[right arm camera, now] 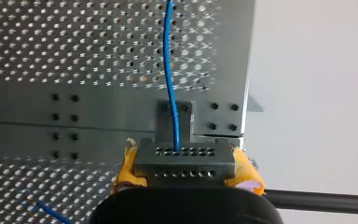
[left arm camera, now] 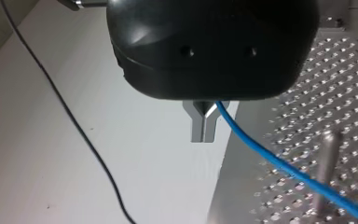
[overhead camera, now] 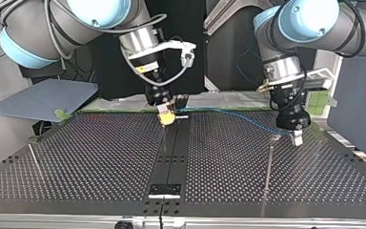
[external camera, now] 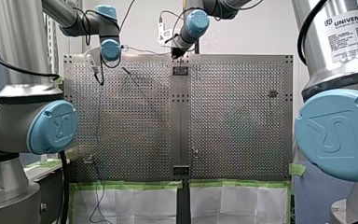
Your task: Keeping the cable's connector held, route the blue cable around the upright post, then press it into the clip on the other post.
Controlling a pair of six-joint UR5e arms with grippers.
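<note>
In the right wrist view a grey connector block (right arm camera: 184,161) with rows of holes sits between yellow pads (right arm camera: 126,170), my right gripper (right arm camera: 185,179) shut on it. The blue cable (right arm camera: 169,70) leaves it and runs over the perforated table. In the top view the blue cable (overhead camera: 238,117) stretches from my right gripper (overhead camera: 167,117) across to my left gripper (overhead camera: 295,137). My left gripper's (left arm camera: 204,127) metal fingers are shut on the blue cable (left arm camera: 279,163), which trails away beside a thin upright post (left arm camera: 325,172). That post (overhead camera: 269,162) stands just in front of my left gripper.
A second thin post (overhead camera: 33,157) stands near the table's edge at the top view's left. A black centre strip with a small bracket (overhead camera: 164,190) runs down the perforated table (overhead camera: 100,162). A thin black wire (left arm camera: 70,112) hangs beside my left gripper.
</note>
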